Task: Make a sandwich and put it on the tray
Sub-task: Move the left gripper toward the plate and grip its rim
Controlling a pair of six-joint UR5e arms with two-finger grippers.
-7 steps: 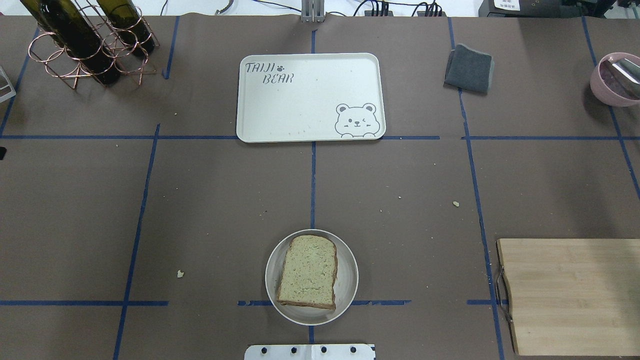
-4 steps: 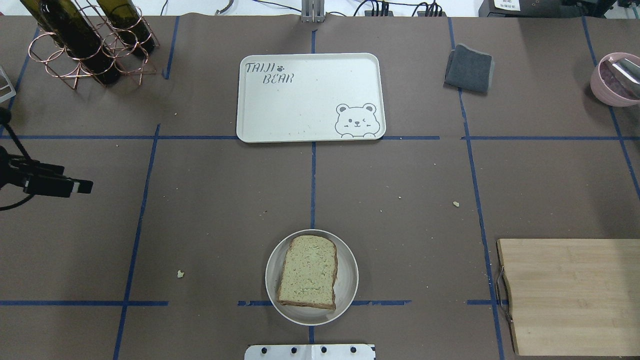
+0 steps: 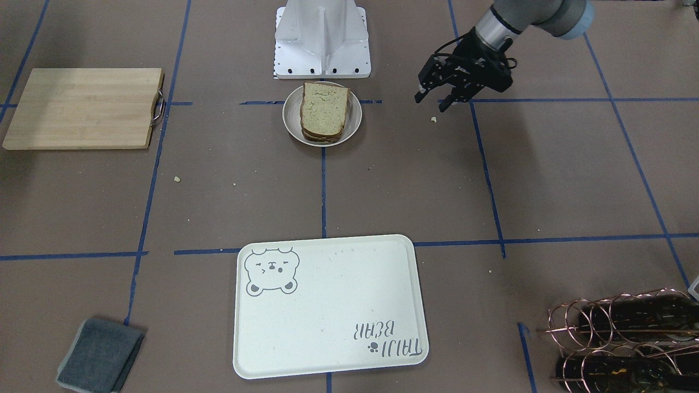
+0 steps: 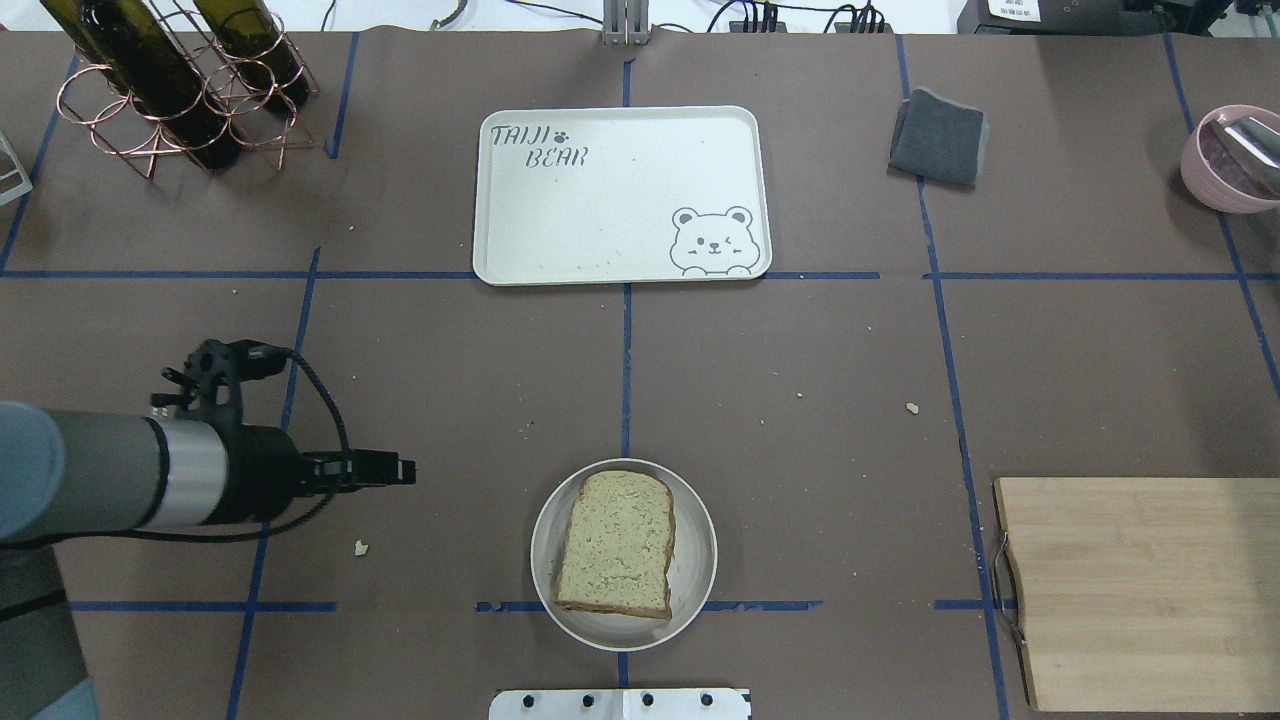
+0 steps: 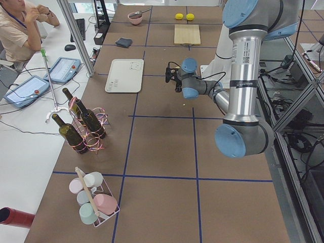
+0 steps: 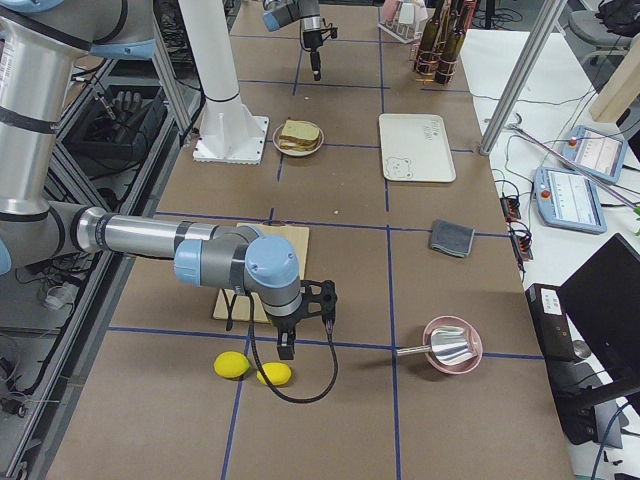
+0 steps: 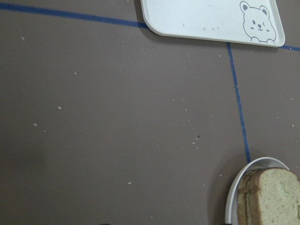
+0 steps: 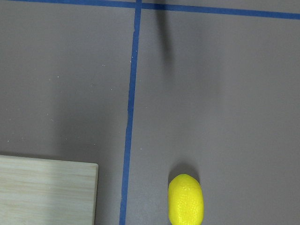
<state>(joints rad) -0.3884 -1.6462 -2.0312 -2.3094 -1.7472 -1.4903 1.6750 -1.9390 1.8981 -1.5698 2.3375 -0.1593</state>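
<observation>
The sandwich (image 4: 615, 545) lies on a small round plate (image 4: 697, 565) at the near middle of the table (image 4: 450, 380), just ahead of the robot's base. The front view shows bread slices stacked; what lies between them cannot be made out. The tray (image 4: 620, 190) sits at the far middle, straight beyond the plate and well apart from it. Its bear drawing is at its near right corner. Between the two run bare table, a blue tape line (image 4: 626, 370) and scattered crumbs.

The left gripper (image 3: 430, 103) hangs over the table left of the plate, apart from it. Its fingers (image 3: 418, 99) are spread and hold nothing. A larger crumb (image 4: 361, 547) lies just near of it.

Right of the plate, well apart, a wooden cutting board (image 4: 1140, 590) lies with its metal handle toward the plate. The right gripper (image 6: 305, 335) hangs past the board's right end, above two lemons (image 6: 253, 369). Its fingers are spread.

At the far right are a folded grey cloth (image 4: 938, 137) and a pink bowl (image 4: 1228, 165). At the far left, a copper wire rack (image 4: 180, 100) holds dark bottles.
</observation>
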